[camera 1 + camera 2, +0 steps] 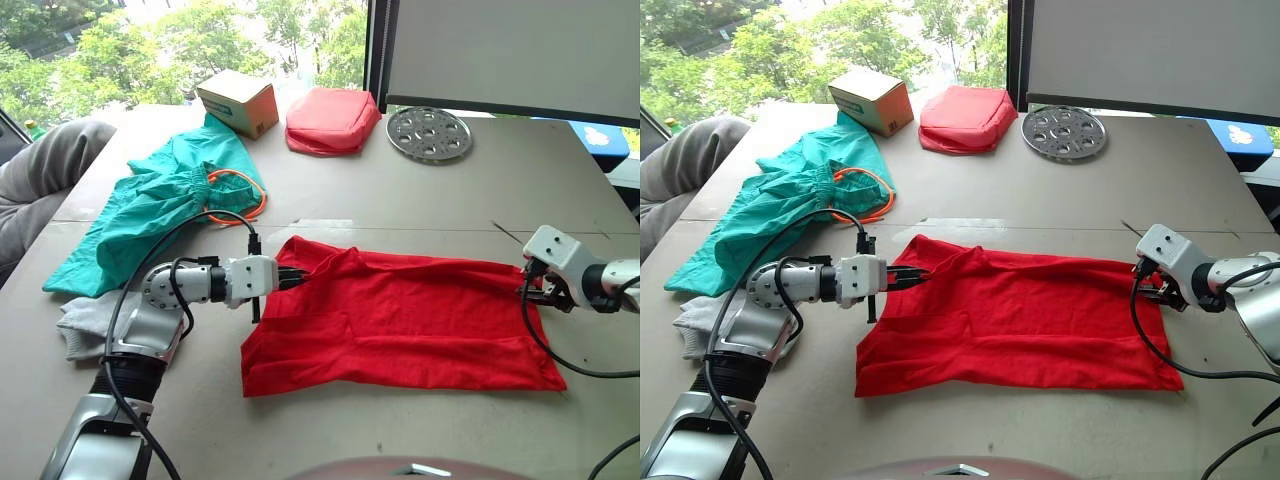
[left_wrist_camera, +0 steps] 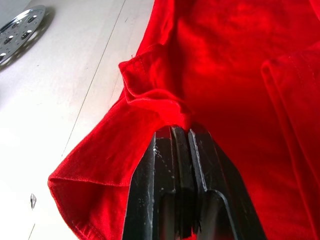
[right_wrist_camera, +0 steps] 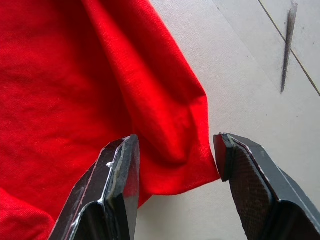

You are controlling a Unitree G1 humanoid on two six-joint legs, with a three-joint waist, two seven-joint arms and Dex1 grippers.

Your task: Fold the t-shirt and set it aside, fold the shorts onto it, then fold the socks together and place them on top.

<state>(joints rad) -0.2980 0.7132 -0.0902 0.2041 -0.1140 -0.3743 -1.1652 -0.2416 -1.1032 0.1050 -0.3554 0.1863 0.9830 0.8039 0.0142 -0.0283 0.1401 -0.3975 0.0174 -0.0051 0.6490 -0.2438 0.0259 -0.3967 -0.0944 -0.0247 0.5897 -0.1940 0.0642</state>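
The red t-shirt [image 1: 400, 320] lies flat as a wide folded band across the middle of the table. My left gripper [image 1: 300, 277] is shut on the cloth at its left end, where the pinched fabric bunches at the fingertips [image 2: 181, 131]. My right gripper [image 3: 175, 150] is open at the shirt's far right corner, and that corner lies between its two fingers. The teal shorts [image 1: 150, 210] with their orange drawstring [image 1: 240, 195] are crumpled at the back left. A grey sock [image 1: 85, 325] lies under my left forearm.
A cardboard box [image 1: 238, 100], a puffy red pouch [image 1: 332, 120] and a round perforated metal disc [image 1: 429, 133] line the table's back edge. A person's grey trouser leg rests at the far left. The tabletop runs on below the shirt.
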